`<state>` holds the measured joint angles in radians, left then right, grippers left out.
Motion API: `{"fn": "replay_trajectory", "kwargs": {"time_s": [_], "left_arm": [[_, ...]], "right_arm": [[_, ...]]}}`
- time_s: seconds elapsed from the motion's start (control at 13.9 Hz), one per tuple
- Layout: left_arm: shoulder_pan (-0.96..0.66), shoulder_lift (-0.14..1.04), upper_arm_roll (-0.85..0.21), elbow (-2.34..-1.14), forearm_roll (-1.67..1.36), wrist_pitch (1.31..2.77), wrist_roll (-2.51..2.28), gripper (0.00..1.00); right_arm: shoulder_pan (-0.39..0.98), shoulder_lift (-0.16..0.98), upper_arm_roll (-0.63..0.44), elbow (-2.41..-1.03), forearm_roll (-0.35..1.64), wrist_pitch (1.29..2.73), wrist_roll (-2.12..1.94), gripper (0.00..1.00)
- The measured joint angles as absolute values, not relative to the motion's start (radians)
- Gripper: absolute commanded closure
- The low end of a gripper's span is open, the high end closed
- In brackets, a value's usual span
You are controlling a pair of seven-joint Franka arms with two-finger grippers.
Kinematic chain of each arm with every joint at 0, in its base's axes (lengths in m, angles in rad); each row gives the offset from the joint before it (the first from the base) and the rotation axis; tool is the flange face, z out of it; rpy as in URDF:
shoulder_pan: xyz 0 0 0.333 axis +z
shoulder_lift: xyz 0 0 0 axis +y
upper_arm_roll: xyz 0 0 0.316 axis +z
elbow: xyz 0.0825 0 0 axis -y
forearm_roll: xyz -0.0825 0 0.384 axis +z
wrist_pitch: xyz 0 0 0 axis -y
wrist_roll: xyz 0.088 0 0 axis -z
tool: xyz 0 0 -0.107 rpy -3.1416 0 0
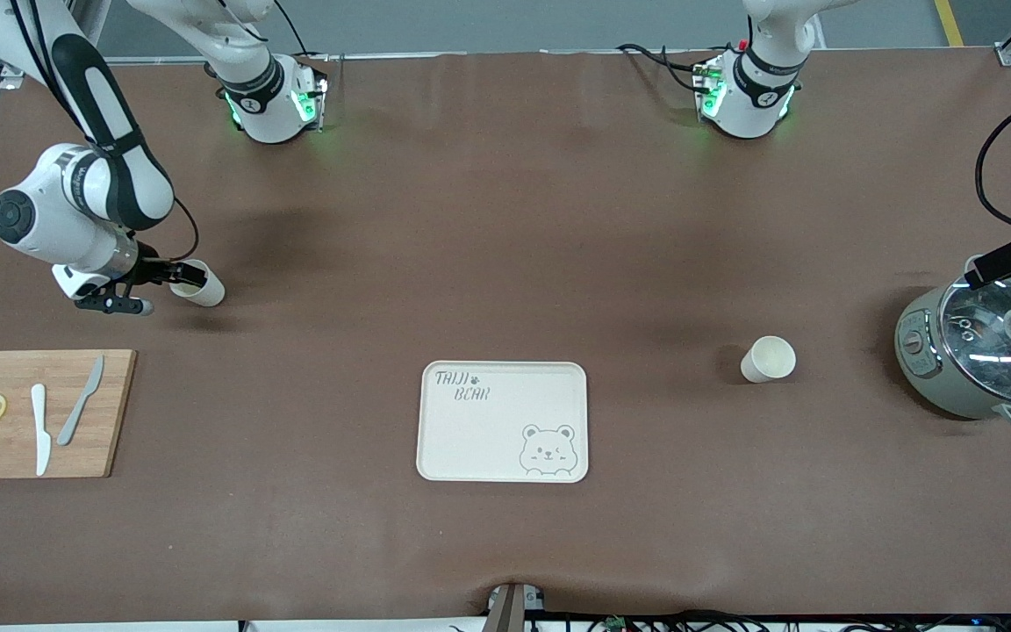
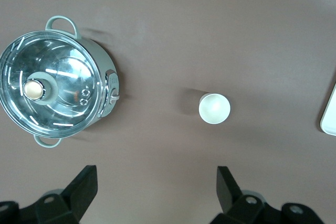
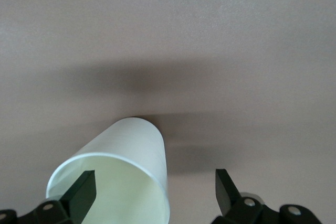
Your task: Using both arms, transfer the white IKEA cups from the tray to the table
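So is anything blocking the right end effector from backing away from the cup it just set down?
Nothing visible. The right end effector is open around the cup on the table, with bare mat around it; the cutting board lies nearer the front camera.

The tray (image 1: 503,421) is lying mid-table (image 1: 505,219), nothing on it; one cup (image 1: 768,359) is standing on the table between the tray and the pot (image 1: 979,351); the other cup (image 1: 198,283) is sitting toward the right arm's end, farther from the front camera than the cutting board (image 1: 36,412)
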<state>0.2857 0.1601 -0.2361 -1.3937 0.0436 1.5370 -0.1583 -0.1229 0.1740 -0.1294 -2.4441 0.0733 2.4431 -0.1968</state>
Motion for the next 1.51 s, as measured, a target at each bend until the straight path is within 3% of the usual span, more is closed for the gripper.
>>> {"fn": "replay_trajectory", "kwargs": {"time_s": [0.14,0.36,0.65,1.08,1.3,1.51], "left_arm": [[0.286,0.149,-0.237,-1.389,0.044,1.534,-0.158,0.0],[0.286,0.108,-0.237,-1.388,0.044,1.525,-0.158,0.0],[0.286,0.066,-0.237,-1.388,0.044,1.476,-0.158,0.0],[0.279,0.062,-0.244,-1.39,0.044,1.459,-0.157,0.0],[0.203,0.061,-0.219,-1.39,0.044,1.452,-0.157,0.0],[0.025,0.036,-0.077,-1.415,0.043,1.434,-0.156,0.0]], "right_arm": [[-0.123,0.161,-0.129,-2.413,0.073,2.369,-0.197,0.0],[-0.123,0.135,-0.13,-2.282,0.073,2.142,-0.197,0.0],[-0.122,0.128,-0.127,-1.917,0.073,1.785,-0.197,0.0],[-0.102,0.226,-0.118,-1.335,0.065,1.447,-0.197,0.0],[-0.054,0.207,-0.111,-1.254,0.062,1.362,-0.195,0.0],[-0.044,0.118,-0.112,-1.322,0.056,1.355,-0.138,0.0]]}}
